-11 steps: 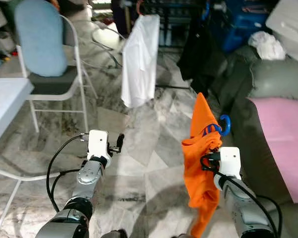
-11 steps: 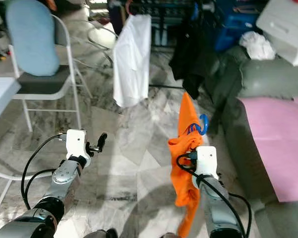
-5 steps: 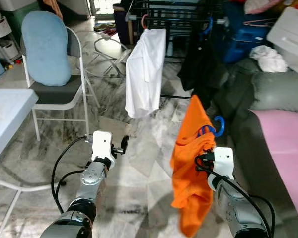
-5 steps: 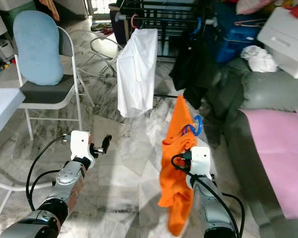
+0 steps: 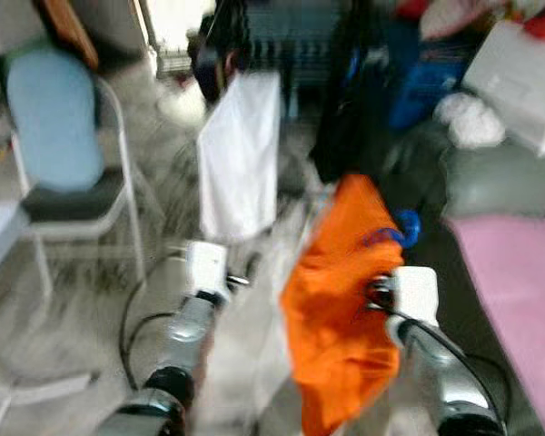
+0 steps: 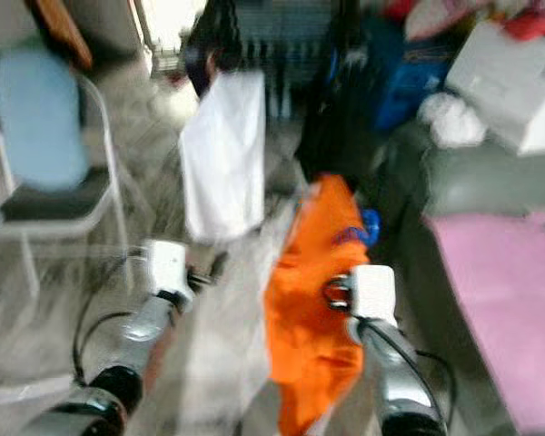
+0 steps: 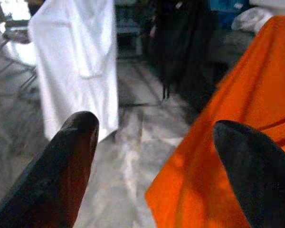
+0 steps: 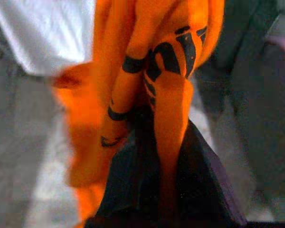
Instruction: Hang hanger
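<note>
The right gripper point(image 8: 164, 190) is pinching its black fingers on a soft, crumpled orange shirt point(image 5: 341, 300) draped over a curved blue hanger point(image 5: 407, 227), while the left gripper point(image 7: 156, 166) is hovering spread wide, empty, above veined marble floor point(image 7: 128, 156).

Head pair downward – wrists forward, close

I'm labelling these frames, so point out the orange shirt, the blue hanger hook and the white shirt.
orange shirt point(image 5: 336, 318), left eye view, middle of the cloth.
blue hanger hook point(image 5: 409, 225), left eye view, the curve.
white shirt point(image 7: 78, 57), left wrist view, its front.
</note>
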